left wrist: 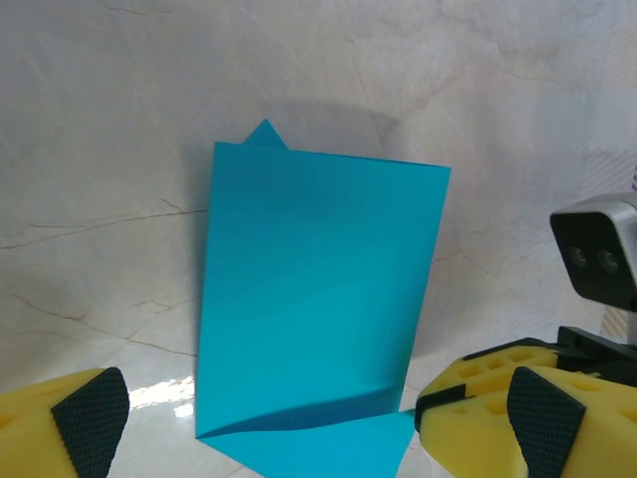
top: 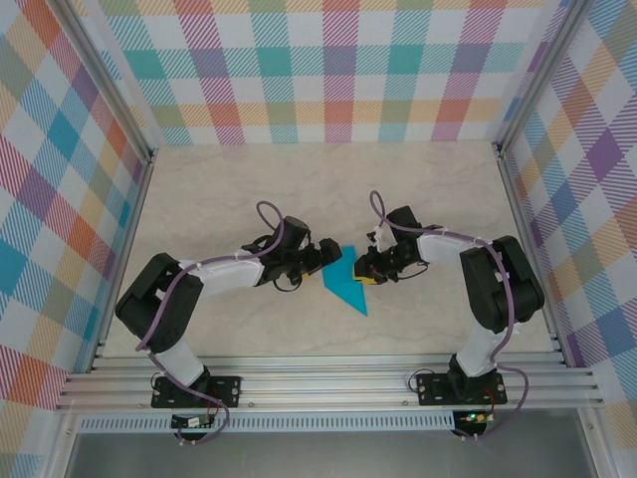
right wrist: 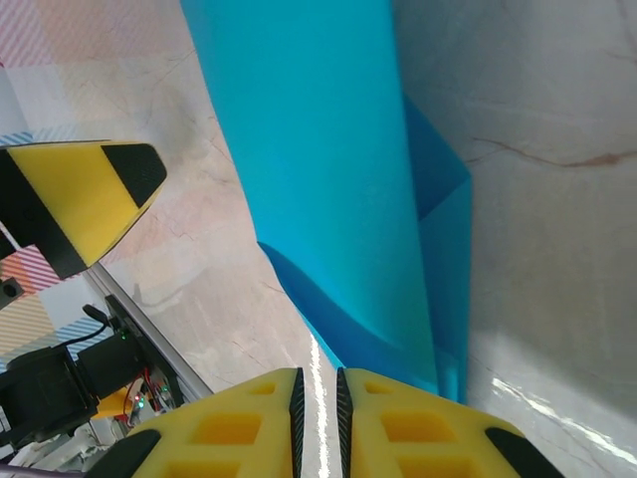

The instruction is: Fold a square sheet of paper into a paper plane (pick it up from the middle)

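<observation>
The teal-blue sheet of paper [top: 348, 285] lies partly folded near the middle of the surface [top: 249, 189], between the two arms, with one pointed corner aimed toward the near edge. In the left wrist view the sheet of paper [left wrist: 318, 299] shows a broad upper flap with straight edges, a small triangular tip peeking out behind its far edge, and a lower layer jutting out beneath its near edge, where the flap lifts slightly and casts a shadow. In the right wrist view the paper [right wrist: 318, 149] runs away as a long band with a second layer showing along its right side and a curled fold at the near end. The right pincer [top: 366, 271] sits at the sheet's right edge; its yellow fingers [right wrist: 318, 383] are pressed almost together, leaving a thin slit, and I cannot tell whether any paper is caught in it. The left pincer [top: 323, 257] hovers at the sheet's left edge, spread wide [left wrist: 317, 420], with its padded tips on either side of the paper's near end. Plaid walls [top: 338, 70] enclose the surface on three sides.
</observation>
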You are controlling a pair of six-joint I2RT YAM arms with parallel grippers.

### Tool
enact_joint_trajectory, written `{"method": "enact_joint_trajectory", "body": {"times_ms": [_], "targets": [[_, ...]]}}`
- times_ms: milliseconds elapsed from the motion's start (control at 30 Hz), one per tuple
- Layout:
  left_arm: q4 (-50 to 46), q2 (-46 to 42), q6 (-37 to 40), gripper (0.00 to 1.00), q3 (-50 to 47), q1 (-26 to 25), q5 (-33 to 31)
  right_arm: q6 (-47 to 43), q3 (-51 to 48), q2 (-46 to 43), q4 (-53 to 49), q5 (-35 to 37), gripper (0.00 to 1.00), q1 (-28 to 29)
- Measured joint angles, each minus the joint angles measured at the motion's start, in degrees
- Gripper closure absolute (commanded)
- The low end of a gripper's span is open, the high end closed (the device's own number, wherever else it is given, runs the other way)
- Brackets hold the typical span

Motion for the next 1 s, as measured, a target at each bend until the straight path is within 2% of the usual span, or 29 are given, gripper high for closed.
{"method": "enact_joint_trajectory", "body": {"times_ms": [300,633,833,1000], "targets": [[-0.3,0.2,-0.5,0.0,0.0,-1.0,-0.1,-0.9,-3.0,3.5,1.9,-1.5,0.81,-3.3],[-0.5,0.2,-0.6,0.0,0.0,-1.2,-1.2,-2.2,-3.1,3.5,1.9,-2.6,0.77,-3.9],[-0.9,0.2,-0.6,0.0,0.0,-1.2,-2.3,-2.4,-3.3,-3.5,-0.3,0.5,0.76,-3.9],[-0.8,0.1,-0.6,0.0,-0.2,-1.2,-3.1,-0.8,-3.7,-10.2,1.8,-1.8,0.77,-3.9]]}}
